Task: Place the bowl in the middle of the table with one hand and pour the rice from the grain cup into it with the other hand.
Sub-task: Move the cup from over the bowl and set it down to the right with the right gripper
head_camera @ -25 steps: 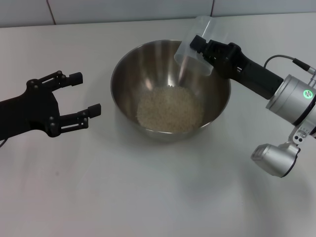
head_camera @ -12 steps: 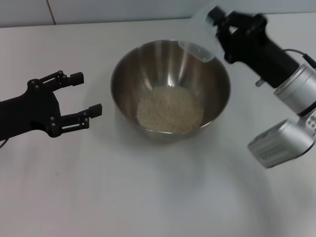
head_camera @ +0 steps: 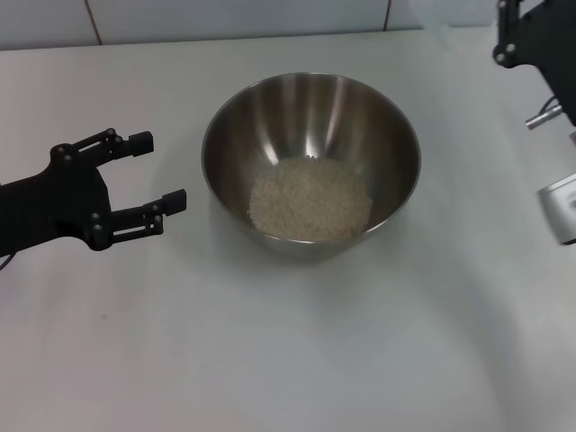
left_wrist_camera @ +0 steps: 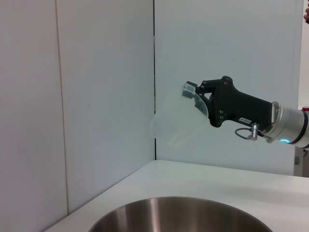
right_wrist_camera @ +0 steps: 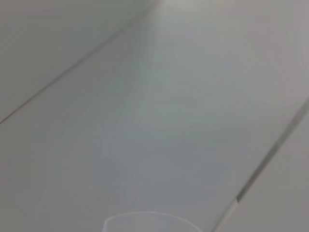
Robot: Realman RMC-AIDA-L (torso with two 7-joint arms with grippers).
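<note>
The steel bowl [head_camera: 261, 112] stands in the middle of the white table [head_camera: 270, 351] with a heap of rice [head_camera: 310, 200] in its bottom. My left gripper [head_camera: 160, 169] hovers open just left of the bowl, holding nothing. My right arm [head_camera: 531, 36] is high at the back right, mostly out of the head view. In the left wrist view my right gripper [left_wrist_camera: 193, 94] is shut on the clear grain cup [left_wrist_camera: 176, 123], which is tilted in the air, looks empty, and is well above the bowl's rim [left_wrist_camera: 178, 212]. The cup's rim [right_wrist_camera: 145, 217] shows faintly in the right wrist view.
A white panelled wall [left_wrist_camera: 96, 96] rises behind the table's far edge. Bare tabletop lies in front of the bowl and on both sides of it.
My right arm has swung the grain cup up and away from over the bowl toward the back right. The left arm and the bowl have stayed still.
</note>
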